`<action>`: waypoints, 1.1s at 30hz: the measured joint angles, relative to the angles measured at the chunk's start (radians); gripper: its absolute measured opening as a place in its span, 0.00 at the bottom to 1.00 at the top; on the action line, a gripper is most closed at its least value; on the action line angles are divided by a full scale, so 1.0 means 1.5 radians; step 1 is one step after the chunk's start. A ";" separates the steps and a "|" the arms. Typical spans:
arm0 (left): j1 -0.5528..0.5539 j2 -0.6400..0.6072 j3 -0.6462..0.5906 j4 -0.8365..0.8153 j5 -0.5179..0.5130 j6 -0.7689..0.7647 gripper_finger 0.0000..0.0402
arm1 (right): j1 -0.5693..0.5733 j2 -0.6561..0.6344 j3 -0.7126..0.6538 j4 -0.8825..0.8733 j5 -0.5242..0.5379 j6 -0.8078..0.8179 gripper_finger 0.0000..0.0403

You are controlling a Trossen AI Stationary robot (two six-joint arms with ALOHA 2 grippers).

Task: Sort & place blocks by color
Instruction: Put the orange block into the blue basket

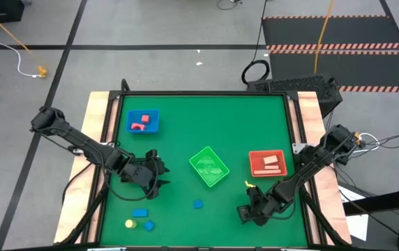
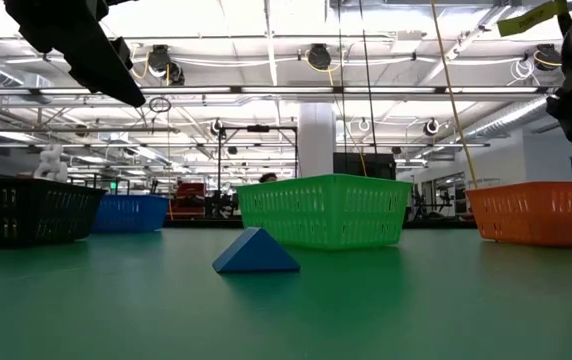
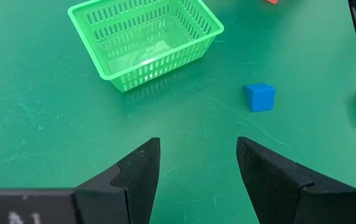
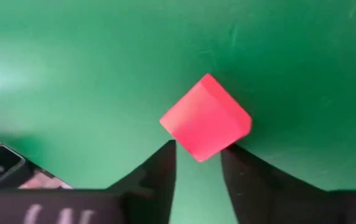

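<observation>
Right gripper at lower right of the green table: fingers closing on a small red cube block. Left gripper lower left, fingers apart, empty; blue triangular block lies beyond it.

From above, the right gripper hides whatever lies under it. In the low view both arms are cut off at the top edge. The contents of the red bin are pale rectangular blocks.
</observation>
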 joint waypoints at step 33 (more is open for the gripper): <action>0.000 0.000 0.000 -0.015 0.000 -0.002 0.53 | -0.010 -0.170 -0.004 -0.033 0.114 -0.320 0.55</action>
